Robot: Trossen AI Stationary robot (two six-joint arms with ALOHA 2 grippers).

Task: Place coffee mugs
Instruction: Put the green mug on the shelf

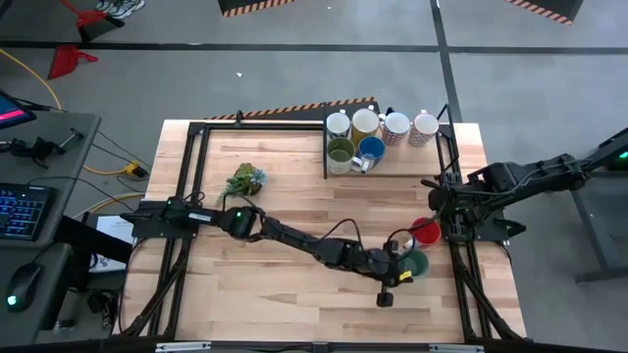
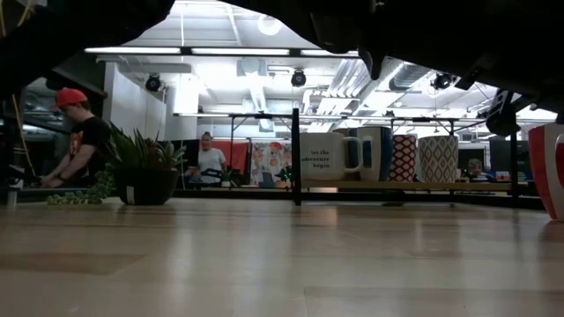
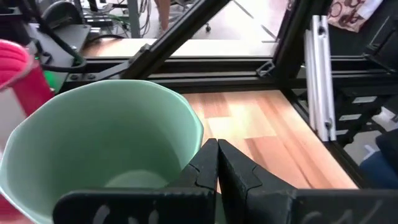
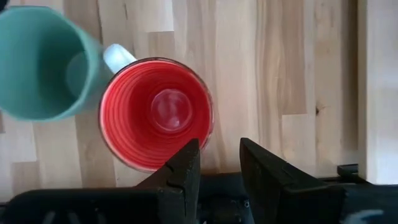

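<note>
Here left hand (image 3: 217, 163) shut beside teal mug (image 3: 106, 149) rim; right hand (image 4: 217, 163) part-open, above red mug (image 4: 155, 112) rim.

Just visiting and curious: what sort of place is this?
Probably a robotics lab or workshop: a wooden table in a black metal frame, a keyboard on a desk beside it, and people working under open ceiling lights.
</note>
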